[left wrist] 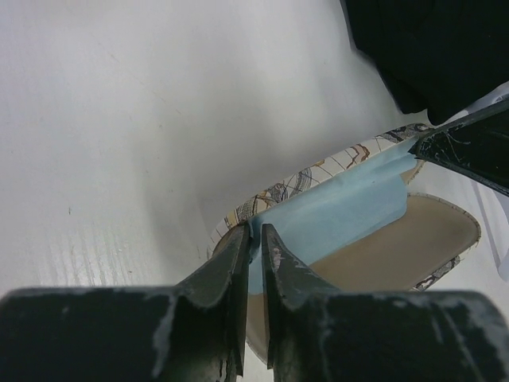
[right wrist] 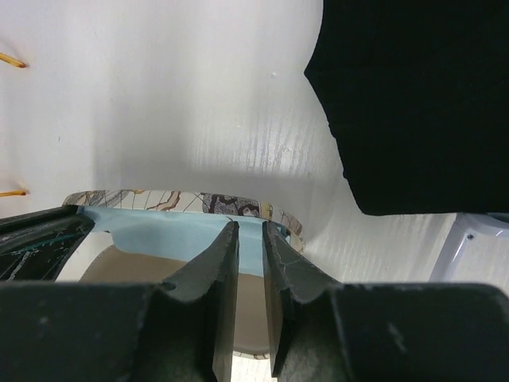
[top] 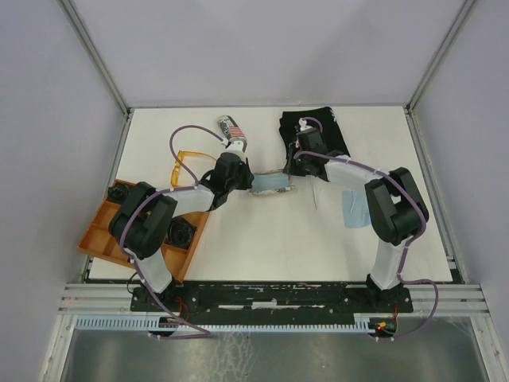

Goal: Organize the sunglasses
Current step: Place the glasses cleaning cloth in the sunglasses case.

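Laying light blue cloth point(top: 271, 185) into open oval printed case point(left wrist: 429, 239) as lining; left end effector point(left wrist: 254, 232), right end effector point(right wrist: 250, 229) barely open.

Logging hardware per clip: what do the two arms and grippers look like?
Both the left arm and right arm have black joint housings, white links and a looping purple cable. The left gripper and right gripper have dark, scuffed, flat tapered fingers.

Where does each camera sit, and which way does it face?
Top external: above and behind the arms, looking down at the table; both show whole.
Left wrist: on the left arm, facing past its own fingers at the blue cloth on the printed case.
Right wrist: facing the same cloth and case from the opposite side, own fingers in front.
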Tool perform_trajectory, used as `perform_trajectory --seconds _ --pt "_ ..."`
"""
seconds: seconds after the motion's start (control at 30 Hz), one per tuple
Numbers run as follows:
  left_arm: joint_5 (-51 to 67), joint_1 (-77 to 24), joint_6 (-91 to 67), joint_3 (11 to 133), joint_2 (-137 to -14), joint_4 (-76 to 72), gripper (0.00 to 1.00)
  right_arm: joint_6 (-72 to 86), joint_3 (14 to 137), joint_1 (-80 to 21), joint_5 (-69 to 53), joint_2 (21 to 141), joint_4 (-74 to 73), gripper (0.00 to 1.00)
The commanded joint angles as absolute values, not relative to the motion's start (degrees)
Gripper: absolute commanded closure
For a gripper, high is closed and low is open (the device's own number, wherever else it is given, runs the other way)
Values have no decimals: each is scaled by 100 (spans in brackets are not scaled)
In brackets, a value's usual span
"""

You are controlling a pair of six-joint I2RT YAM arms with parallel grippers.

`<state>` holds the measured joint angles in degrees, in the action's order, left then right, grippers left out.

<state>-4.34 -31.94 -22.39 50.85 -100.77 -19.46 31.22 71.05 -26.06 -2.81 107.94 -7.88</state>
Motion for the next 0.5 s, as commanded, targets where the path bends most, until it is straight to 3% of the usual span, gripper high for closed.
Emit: perform_trajectory --seconds 0.0,0.47 --pt "-554 -3162 -2136 5115 -9832 -2247 82 3050 7044 -2566 -235 10451 -545 73" --pt "-800 -3156 -2162 5097 -9581 -2036 68 2535 7240 -2547 -309 10250 -808 66"
